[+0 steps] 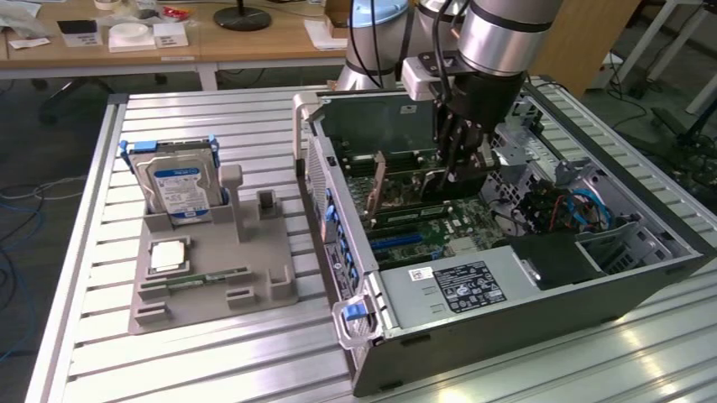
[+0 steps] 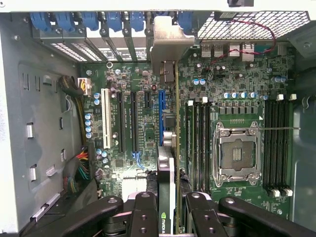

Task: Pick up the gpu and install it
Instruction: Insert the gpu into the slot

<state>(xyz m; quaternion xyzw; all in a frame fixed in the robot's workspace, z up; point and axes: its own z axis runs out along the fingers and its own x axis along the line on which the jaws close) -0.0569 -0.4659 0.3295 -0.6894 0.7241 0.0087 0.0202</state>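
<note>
The gpu is seen edge-on in the wrist view, with a black cooler face, a green logo near my fingers and a silvery end bracket at the case's rear slots. My gripper is shut on it, one finger on each side. The card hangs over the motherboard, roughly along the blue slot. Whether it touches the slot I cannot tell. In the exterior view my gripper reaches down into the open computer case, holding the gpu upright.
The CPU socket and RAM slots lie beside the card, with cables at the case wall. On the exterior view's left, a grey fixture holds a hard drive, a chip and a RAM stick.
</note>
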